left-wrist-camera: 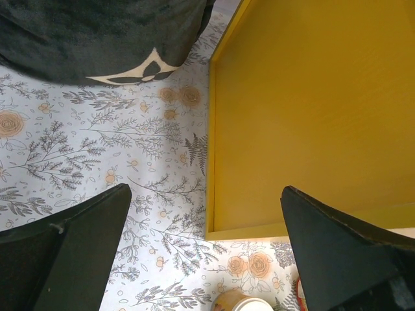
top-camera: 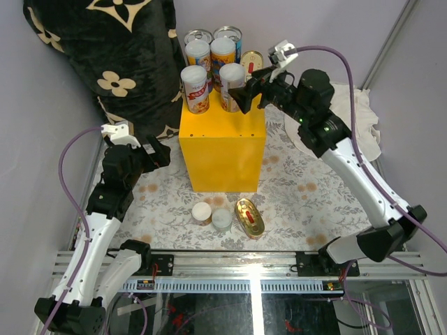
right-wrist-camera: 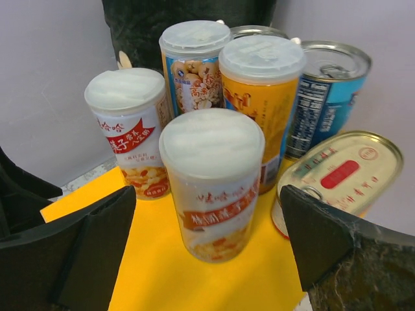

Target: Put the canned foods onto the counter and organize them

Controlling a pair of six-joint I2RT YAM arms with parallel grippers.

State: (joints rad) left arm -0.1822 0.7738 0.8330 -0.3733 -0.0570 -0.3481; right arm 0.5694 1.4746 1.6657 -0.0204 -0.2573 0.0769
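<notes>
The yellow counter (top-camera: pixel 222 150) stands mid-mat with several cans on its top: two white-lidded red-label cans in front (top-camera: pixel 194 87) (top-camera: pixel 230 82), taller cans behind (top-camera: pixel 223 50), and a gold oval tin (top-camera: pixel 252 61) leaning at the right. My right gripper (top-camera: pixel 244 94) is open astride the front right can (right-wrist-camera: pixel 212 181), which stands on the counter top (right-wrist-camera: pixel 149 272); the jaws stand clear of it. On the mat lie two small cans (top-camera: pixel 202 213) (top-camera: pixel 222 220) and a gold oval tin (top-camera: pixel 249 216). My left gripper (top-camera: pixel 157 150) (left-wrist-camera: pixel 206 191) is open and empty left of the counter (left-wrist-camera: pixel 311 116).
A black floral cushion (top-camera: pixel 119 63) leans at the back left, against the counter's left side. A white cloth (top-camera: pixel 363 118) lies at the right. The floral mat (top-camera: pixel 300 188) covers the table. A small can's lid (left-wrist-camera: pixel 243 303) shows below my left fingers.
</notes>
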